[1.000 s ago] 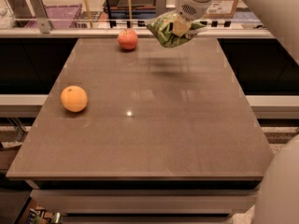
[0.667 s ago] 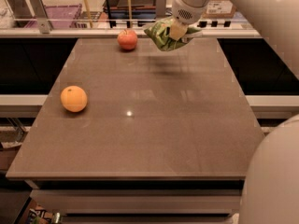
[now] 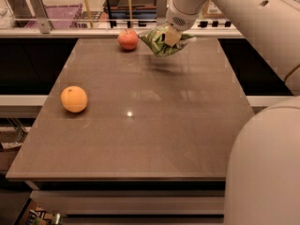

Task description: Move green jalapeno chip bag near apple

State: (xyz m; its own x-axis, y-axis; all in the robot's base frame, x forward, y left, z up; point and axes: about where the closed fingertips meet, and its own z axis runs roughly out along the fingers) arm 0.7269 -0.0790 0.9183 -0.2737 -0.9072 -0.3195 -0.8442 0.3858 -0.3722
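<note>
**Chip bag in transit, closing on the apple**

Movement: your arm has carried the green jalapeno chip bag [image 3: 161, 43] leftward and a little lower than a second ago.
Item: pincer [image 3: 171, 36], over the desk's far edge, clamped on the bag's upper part. The bag hangs clear of the desk [image 3: 164, 125], its shadow beneath.
Item: apple [image 3: 127, 39], just left of the bag, not touching.
Item: orange fruit [image 3: 74, 99], well apart, at the left edge.
Note: you likely hold it aloft to avoid nudging the apple. Lowering and release remain.
</note>
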